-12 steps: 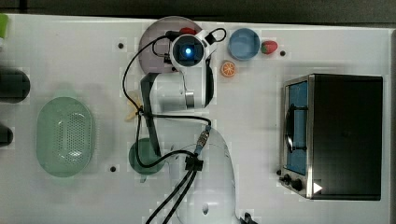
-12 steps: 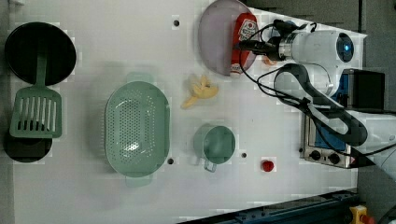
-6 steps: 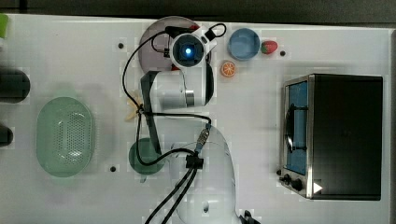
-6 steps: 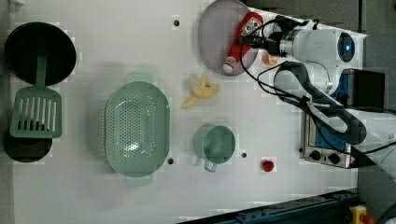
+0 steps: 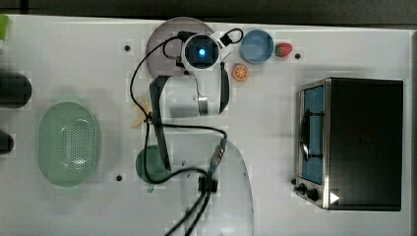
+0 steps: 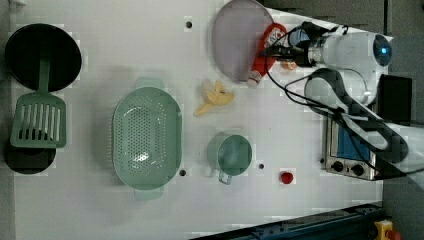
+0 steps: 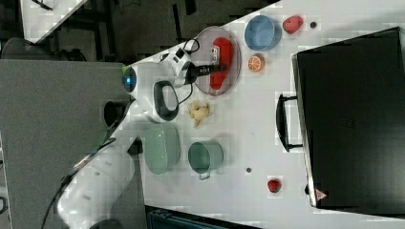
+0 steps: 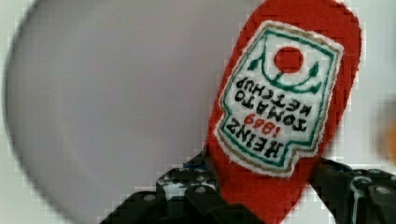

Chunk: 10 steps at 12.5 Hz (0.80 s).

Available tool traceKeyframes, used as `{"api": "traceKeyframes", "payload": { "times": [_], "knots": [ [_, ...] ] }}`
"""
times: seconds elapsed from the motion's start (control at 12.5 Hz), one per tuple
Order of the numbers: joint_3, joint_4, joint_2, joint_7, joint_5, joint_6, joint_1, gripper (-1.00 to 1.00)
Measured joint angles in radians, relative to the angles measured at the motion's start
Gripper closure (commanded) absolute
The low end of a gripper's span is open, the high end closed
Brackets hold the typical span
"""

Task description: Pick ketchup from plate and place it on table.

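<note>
Ketchup point(image 8: 285, 116), a slim red bottle with a white and green label, lies along one edge of the plate point(image 8: 102, 107), its body clamped between the two dark fingers point(image 8: 196, 196) of the gripper point(image 8: 261, 196). In the left view the ketchup point(image 6: 265, 52) shows against the plate's point(image 6: 235, 40) rim, its white cap pointing toward the bench's middle, and the gripper point(image 6: 272, 50) closes on it from the side of the white arm point(image 6: 350, 50). In the right view the ketchup point(image 7: 222, 62) lies inside the plate point(image 7: 205, 43), the gripper point(image 7: 212, 68) across it. The plate point(image 5: 164, 37) sits at the far edge of the table point(image 5: 98, 69) in the top view, partly under the arm's wrist point(image 5: 201, 51). Just beside it along that edge stand a blue bowl point(image 5: 256, 46) and a strawberry point(image 5: 283, 48), with an orange slice point(image 5: 240, 73) near them. A green perforated basket point(image 6: 146, 137), a green mug point(image 6: 230, 154) and a peeled banana point(image 6: 215, 96) occupy the bench's middle. A green spatula point(image 6: 37, 120) rests over a black pan point(image 6: 42, 55) near one end. A small red ball point(image 6: 286, 177) lies close to the toaster oven point(image 5: 351, 142) at the other end.
</note>
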State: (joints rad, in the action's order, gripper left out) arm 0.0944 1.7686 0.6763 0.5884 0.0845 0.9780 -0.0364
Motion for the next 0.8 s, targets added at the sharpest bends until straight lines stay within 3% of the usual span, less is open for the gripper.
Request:
{"api": "traceKeyframes", "payload": {
  "times": [0.24, 0.8],
  "knots": [
    [-0.006, 0.081, -0.183, 0.0, 0.003, -0.133, -0.001, -0.23],
    [-0.005, 0.261, -0.617, 0.0, 0.001, -0.25, -0.017, -0.23]
  ]
}}
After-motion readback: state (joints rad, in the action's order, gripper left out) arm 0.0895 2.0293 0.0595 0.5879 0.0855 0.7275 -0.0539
